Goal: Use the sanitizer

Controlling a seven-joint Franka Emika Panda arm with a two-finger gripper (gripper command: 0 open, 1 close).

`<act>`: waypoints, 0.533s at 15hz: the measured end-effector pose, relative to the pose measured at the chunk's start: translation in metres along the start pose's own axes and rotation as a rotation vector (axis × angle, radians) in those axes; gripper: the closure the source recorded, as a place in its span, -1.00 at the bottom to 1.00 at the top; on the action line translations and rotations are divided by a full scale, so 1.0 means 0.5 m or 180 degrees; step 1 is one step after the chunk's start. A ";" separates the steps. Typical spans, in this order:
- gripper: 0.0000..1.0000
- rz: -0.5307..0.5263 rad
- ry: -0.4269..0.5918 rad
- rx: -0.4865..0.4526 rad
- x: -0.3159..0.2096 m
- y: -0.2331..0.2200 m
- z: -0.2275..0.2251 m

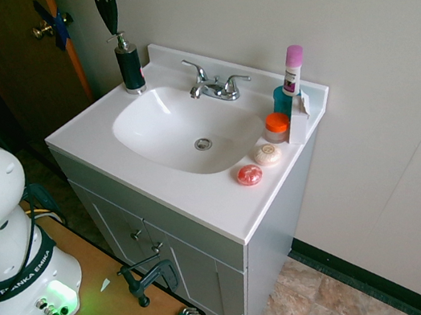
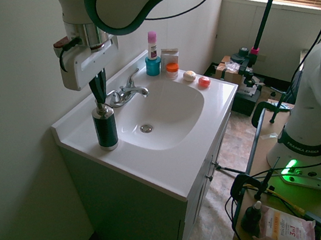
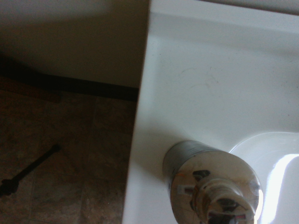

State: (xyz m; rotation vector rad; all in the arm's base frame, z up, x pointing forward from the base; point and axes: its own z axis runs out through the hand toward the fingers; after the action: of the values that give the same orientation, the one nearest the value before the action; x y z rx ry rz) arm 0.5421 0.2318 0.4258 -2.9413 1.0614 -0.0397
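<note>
My gripper (image 1: 114,32) is shut, its fingertips together and pointing straight down at the top of the sanitizer bottle (image 1: 130,67). The dark pump bottle stands upright on the worktop (image 1: 201,216), at the corner beside the sink basin (image 1: 177,131), on the far side of it from the row of toiletries. My tips are at or just above its pump head (image 2: 103,110); I can't tell whether they touch it.

As I judge it, the approach is done: I am lined up over the pump with a closed tip to push with. What is left is the press itself, straight down, and then the lift away. I see no dispensed liquid. If I come down off-centre, I could slide off the metal head or tip the bottle toward the basin.

As for containers, the sanitizer bottle's wall is dark and I can't see how full it is. The basin holds no water that I can make out, only its drain (image 1: 203,144) at the bottom. Across from me, a teal cup (image 2: 153,66) has a white tube with a pink cap (image 2: 152,45) rising at it, apparently standing in it. Beside it is a small jar with an orange lid (image 1: 276,122); its contents I can't make out. The chrome faucet (image 1: 214,87) stands behind the basin.
</note>
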 end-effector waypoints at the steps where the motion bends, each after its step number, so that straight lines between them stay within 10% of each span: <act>1: -1.00 0.0003 -0.0054 0.0080 0.000 0.007 -0.019; 8: -1.00 0.0174 -0.0135 0.0360 0.028 0.222 -0.121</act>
State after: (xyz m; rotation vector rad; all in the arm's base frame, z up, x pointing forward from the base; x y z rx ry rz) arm 0.4804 0.1369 0.4843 -2.7991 1.0951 -0.0351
